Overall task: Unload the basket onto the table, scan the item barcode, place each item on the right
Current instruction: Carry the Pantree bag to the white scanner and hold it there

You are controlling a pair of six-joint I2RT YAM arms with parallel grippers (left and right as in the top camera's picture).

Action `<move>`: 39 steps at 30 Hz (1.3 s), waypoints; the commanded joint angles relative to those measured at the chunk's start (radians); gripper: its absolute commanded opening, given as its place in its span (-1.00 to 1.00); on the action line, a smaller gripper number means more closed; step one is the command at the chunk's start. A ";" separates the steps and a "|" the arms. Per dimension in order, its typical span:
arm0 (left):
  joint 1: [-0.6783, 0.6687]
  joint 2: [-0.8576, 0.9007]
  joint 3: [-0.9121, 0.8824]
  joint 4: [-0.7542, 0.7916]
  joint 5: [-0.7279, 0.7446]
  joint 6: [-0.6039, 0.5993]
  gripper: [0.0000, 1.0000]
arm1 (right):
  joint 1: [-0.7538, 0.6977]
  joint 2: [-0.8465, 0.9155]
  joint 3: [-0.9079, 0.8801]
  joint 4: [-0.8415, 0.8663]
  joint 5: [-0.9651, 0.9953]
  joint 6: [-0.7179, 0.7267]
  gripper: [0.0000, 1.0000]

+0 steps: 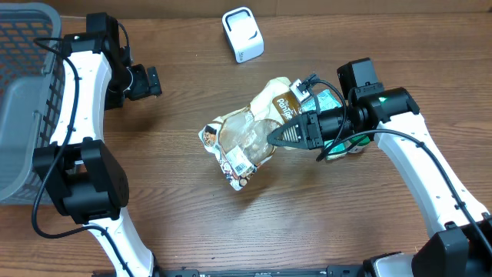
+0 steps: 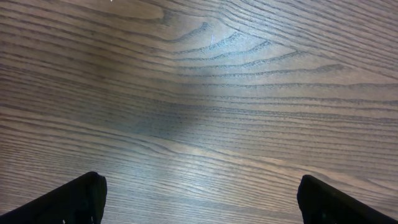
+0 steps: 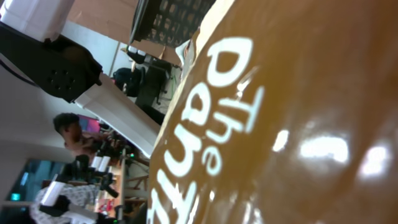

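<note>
- Right gripper clenched on the brown snack bag near the desk's centre.
- A white label faces up at the bag's front end.
- Left gripper, jaws spread wide, hovers over bare wood toward the left edge.
- White scanner stands by the back edge, with a grey basket at the left edge.

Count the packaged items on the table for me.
2. The snack bag is mid-table, pinched by the right tool; a teal package sits to its right, partly under the right arm. More may be hidden there.
</note>
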 commanded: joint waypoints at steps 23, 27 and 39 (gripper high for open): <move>0.000 -0.013 0.006 0.001 -0.010 0.004 0.99 | 0.271 0.003 0.418 0.505 1.265 -0.113 -0.88; 0.000 -0.013 0.006 0.001 -0.010 0.004 0.99 | 0.313 0.074 0.418 0.584 1.324 -0.323 -0.88; 0.000 -0.013 0.006 0.001 -0.010 0.004 0.99 | 0.302 0.409 0.418 0.956 1.393 -0.560 -0.88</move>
